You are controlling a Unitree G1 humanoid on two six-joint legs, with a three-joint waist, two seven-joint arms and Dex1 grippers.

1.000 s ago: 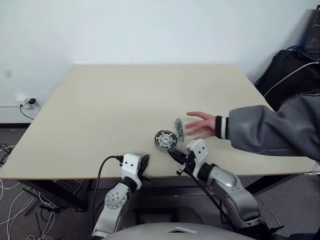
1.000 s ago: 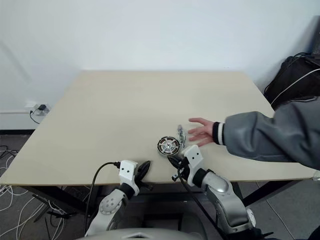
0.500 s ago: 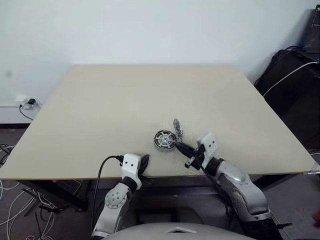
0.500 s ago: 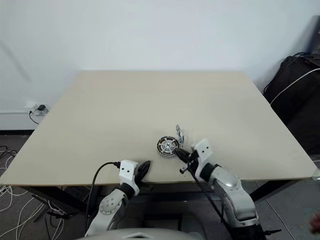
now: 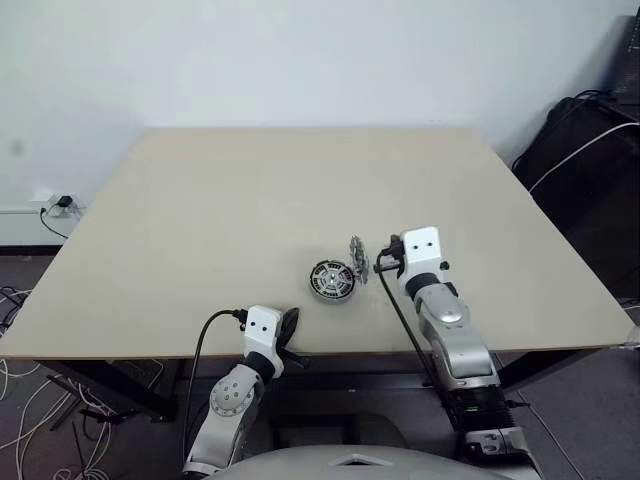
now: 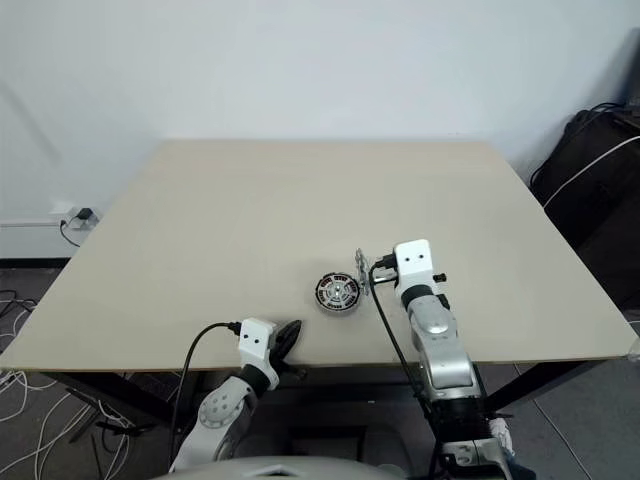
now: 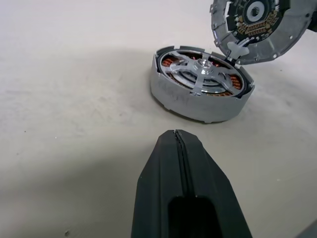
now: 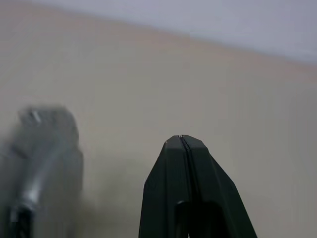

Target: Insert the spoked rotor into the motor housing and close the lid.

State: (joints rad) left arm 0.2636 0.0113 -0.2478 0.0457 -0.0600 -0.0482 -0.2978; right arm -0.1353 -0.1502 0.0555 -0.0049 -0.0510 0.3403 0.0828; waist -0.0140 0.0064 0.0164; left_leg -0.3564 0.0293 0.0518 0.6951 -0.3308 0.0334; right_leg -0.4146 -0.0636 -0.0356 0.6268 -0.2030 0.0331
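Observation:
The shiny silver motor housing point(image 7: 198, 96) lies flat on the table point(image 5: 230, 200) near its front edge. The spoked rotor point(image 7: 234, 84) sits inside it, copper windings showing under silver spokes. The grey lid point(image 7: 292, 29) stands on its edge, touching the housing's far right rim, also seen as the lid point(image 5: 357, 258). My left gripper point(image 7: 176, 133) is shut and empty, pointing at the housing from a short way in front; in the eye view the left gripper point(image 5: 291, 320) sits at the table's front edge. My right gripper point(image 8: 181, 139) is shut and empty, just right of the blurred lid point(image 8: 44, 148).
A black bag point(image 5: 590, 150) stands on the floor right of the table. A wall socket point(image 5: 58, 204) and loose cables point(image 5: 20, 420) are on the left. The bare tabletop stretches wide behind and beside the housing.
A person's hand and grey sleeve pulled away to the right and out of view. My right gripper swung from pointing left at the housing to pointing forward beside the lid. The left arm stayed still.

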